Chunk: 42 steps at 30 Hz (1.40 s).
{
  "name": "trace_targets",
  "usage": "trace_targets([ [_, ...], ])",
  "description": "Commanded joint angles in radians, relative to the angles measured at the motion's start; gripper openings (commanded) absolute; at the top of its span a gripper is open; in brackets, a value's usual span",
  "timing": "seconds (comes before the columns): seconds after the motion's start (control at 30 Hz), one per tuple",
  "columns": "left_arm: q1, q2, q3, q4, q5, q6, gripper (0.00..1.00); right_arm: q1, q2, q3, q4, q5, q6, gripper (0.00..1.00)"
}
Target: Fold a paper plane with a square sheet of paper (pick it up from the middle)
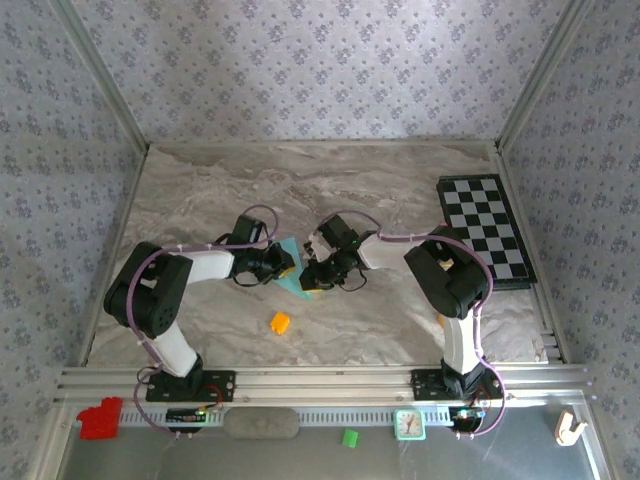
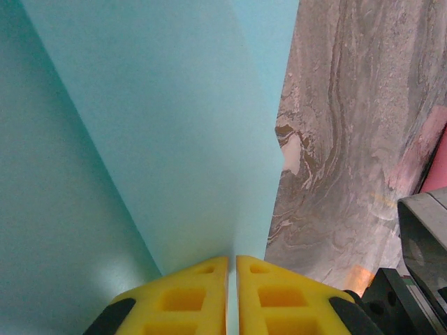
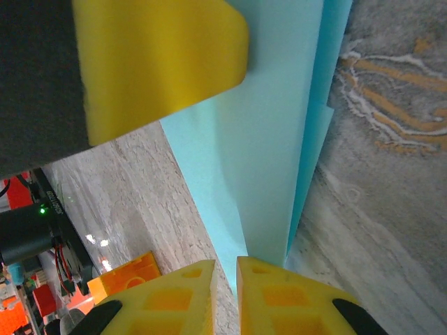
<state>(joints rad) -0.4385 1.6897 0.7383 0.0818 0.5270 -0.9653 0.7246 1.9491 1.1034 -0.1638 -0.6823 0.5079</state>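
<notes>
Both arms meet at the middle of the marble-patterned table, with the teal sheet of paper between them. It is no longer a flat square. In my left wrist view the teal sheet of paper rises in broad overlapping panels with long creases, and in the right wrist view it narrows to a layered wedge, so I judge that several folds are in. I can't make out a finished dart with wings, so the final creasing and shaping seem left to do.

The left gripper has its yellow fingers pressed almost together, with the paper's edge caught in the slit. The right gripper is nearly as tight, and the narrow end of the wedge runs into its gap, so it looks pinched there too. An orange cube lies near, apart from the paper, and a checkered board sits well off to the right.

I can read no brand, label or writing anywhere.
</notes>
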Motion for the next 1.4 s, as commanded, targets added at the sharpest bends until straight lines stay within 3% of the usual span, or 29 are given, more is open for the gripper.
trace_targets([
  [0.0,0.008,-0.007,0.003,-0.013,-0.007,0.014,0.12,0.002,0.023,0.016,-0.018,-0.014,0.001,0.16],
  [0.3,0.008,-0.008,0.001,-0.017,-0.009,0.013,0.12,-0.003,-0.03,0.003,-0.003,-0.002,-0.003,0.17],
  [0.57,0.009,-0.018,-0.003,-0.016,-0.011,0.01,0.13,-0.01,-0.141,-0.058,-0.043,0.155,0.004,0.31],
  [0.8,0.008,-0.027,-0.004,-0.014,-0.009,0.007,0.14,0.004,-0.101,-0.044,-0.082,0.149,0.001,0.31],
  [1.37,0.008,-0.067,-0.015,-0.022,0.0,-0.005,0.16,0.025,-0.07,-0.006,-0.104,0.106,-0.032,0.17],
])
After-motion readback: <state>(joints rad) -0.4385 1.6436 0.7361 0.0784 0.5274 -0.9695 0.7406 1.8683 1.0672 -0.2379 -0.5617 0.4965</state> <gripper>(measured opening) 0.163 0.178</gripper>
